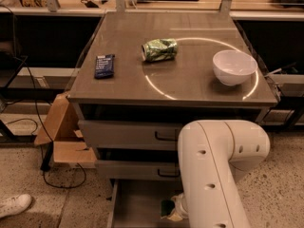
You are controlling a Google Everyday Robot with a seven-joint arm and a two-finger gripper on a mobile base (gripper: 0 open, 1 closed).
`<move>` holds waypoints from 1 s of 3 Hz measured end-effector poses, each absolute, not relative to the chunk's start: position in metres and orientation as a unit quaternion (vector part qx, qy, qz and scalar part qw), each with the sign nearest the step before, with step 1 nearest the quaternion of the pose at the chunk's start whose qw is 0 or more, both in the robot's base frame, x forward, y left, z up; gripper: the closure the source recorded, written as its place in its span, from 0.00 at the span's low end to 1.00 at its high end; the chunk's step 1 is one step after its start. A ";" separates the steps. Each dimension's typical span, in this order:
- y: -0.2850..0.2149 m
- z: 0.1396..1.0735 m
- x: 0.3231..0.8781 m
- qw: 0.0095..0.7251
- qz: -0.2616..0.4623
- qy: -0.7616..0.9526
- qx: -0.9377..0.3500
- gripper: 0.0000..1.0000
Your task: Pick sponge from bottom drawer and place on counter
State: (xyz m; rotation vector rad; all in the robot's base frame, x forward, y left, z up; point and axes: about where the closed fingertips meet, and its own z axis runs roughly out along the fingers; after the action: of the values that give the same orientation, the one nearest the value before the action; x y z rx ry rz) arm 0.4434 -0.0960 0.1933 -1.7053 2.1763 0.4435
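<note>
The bottom drawer [135, 204] is pulled open under the two upper drawers and shows its pale grey inside. My white arm reaches down into it from the right. The gripper [175, 213] is at the frame's bottom edge, mostly hidden by the arm. A small dark green and yellowish piece, the sponge [166, 207], shows right at the gripper's left side. It is held. The counter [190, 87] with its thin white circle lies above.
On the counter stand a white bowl [234, 66] at the right, a crushed green can [160, 50] in the middle and a dark blue packet [104, 65] at the left. A cardboard box [66, 141] and cables lie on the floor at the left.
</note>
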 end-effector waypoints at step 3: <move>-0.159 0.277 0.409 0.211 0.114 0.796 -0.555 1.00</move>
State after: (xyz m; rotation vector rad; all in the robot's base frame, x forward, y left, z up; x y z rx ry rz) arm 0.4086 -0.1587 0.2772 -1.5431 2.2130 0.3165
